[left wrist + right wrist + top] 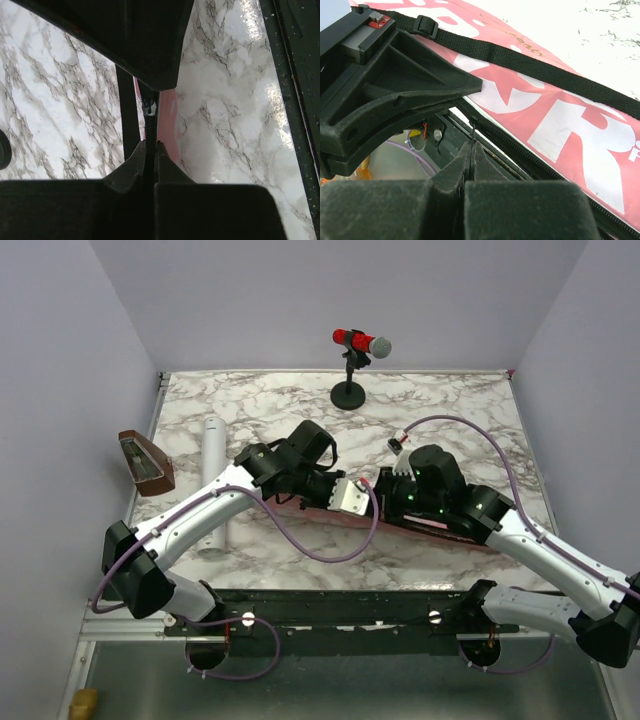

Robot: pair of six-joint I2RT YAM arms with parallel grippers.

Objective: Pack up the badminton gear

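Note:
The pink bag with large white letters lies across the near middle of the table, mostly under both arms. In the right wrist view the bag shows its white letters and black strap. My left gripper is shut on the bag's black zip edge; its fingertips meet just below the slider. My right gripper is shut on the thin zip pull tab. The white tube lies on the table at the left, apart from the bag. The rackets are out of view.
A red microphone on a black stand is at the back centre. A small brown wedge-shaped box sits at the table's left edge. The two wrists almost touch over the bag. A black rail runs along the near edge.

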